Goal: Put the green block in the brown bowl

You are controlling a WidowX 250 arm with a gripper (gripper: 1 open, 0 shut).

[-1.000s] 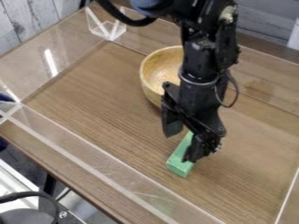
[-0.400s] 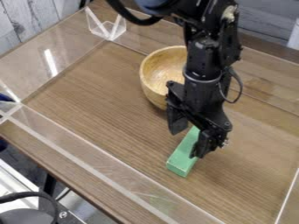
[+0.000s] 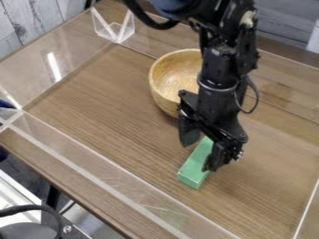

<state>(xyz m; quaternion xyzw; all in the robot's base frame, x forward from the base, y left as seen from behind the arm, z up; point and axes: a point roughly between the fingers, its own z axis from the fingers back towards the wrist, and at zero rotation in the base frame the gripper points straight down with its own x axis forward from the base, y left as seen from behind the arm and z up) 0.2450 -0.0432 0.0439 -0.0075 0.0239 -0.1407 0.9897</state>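
Block (image 3: 195, 171) lies flat on the surface (image 3: 100, 112), near the front edge, just below the gripper (image 3: 210, 152), whose jaws are spread wide around its far end, not pinching yet afaict. Looks light, stiff, smooth, prob a bit slippery, so grab across the narrow sides mid-length. Count: 1 block, 1 bowl (image 3: 174, 79), 1 clear stand (image 3: 115, 28).

Wooden table (image 3: 100, 103) — green block (image 3: 196, 168), brown bowl (image 3: 173, 84), clear stand (image 3: 115, 28) on it.

Smooth green block (image 3: 195, 169), grained wooden bowl (image 3: 170, 83), wood-grain table (image 3: 100, 112)
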